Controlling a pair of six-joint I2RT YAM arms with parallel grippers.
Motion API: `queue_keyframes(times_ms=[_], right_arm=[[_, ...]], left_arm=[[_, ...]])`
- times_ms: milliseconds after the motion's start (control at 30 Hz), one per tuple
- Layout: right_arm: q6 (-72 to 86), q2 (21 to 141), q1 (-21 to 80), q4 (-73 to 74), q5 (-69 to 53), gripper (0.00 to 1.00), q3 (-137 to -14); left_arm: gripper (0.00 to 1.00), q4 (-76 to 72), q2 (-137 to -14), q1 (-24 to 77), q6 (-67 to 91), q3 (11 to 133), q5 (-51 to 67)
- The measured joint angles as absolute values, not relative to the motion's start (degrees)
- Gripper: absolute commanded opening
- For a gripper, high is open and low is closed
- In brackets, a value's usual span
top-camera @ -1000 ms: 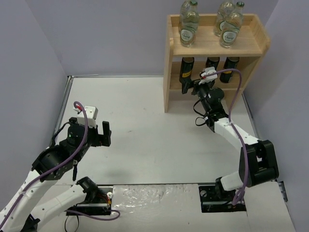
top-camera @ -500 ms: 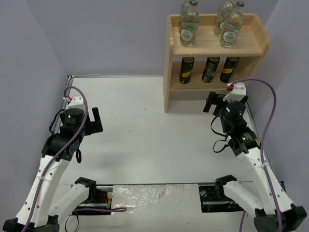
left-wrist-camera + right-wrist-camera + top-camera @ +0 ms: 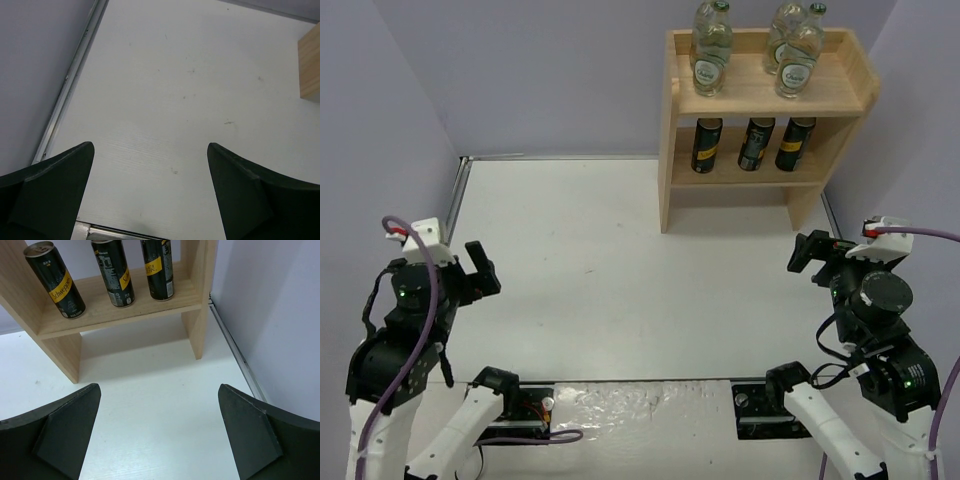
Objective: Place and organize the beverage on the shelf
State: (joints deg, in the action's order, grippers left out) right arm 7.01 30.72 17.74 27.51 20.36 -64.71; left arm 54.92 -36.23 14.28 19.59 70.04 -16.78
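Observation:
The wooden shelf [image 3: 672,130] stands at the far right. Several clear bottles [image 3: 711,52] with pale-green labels stand on its top tier. Three dark cans [image 3: 755,143] stand in a row on its lower tier. The cans [image 3: 114,272] and the lower tier of the shelf [image 3: 95,315] also show in the right wrist view. My right gripper [image 3: 817,255] [image 3: 159,386] is open and empty, above the table in front of the shelf's right leg. My left gripper [image 3: 480,272] [image 3: 150,146] is open and empty at the near left, far from the shelf.
A metal rail [image 3: 458,190] runs along the table's left edge and another [image 3: 235,350] along the right edge by the wall. Purple walls close in the sides and back. One corner of the shelf [image 3: 310,70] shows in the left wrist view.
My right gripper has drawn back from the cans on the lower tier towards the near right. My left gripper has pulled back to the near left. Both stayed open and empty.

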Motion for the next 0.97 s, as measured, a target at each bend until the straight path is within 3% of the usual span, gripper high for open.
queue_keyframes(times_ms=[200,967], right_arm=[[6.2,28.3,17.7,31.3,21.0,1.0,-65.1],[5.8,28.4,17.7,32.4,23.5,1.0,-64.2]], left_arm=[[0.94,58.7,-30.6,14.3,18.5,72.6,-16.9],[0.94,60.7,-31.6,14.3,16.9,73.4,-17.4]])
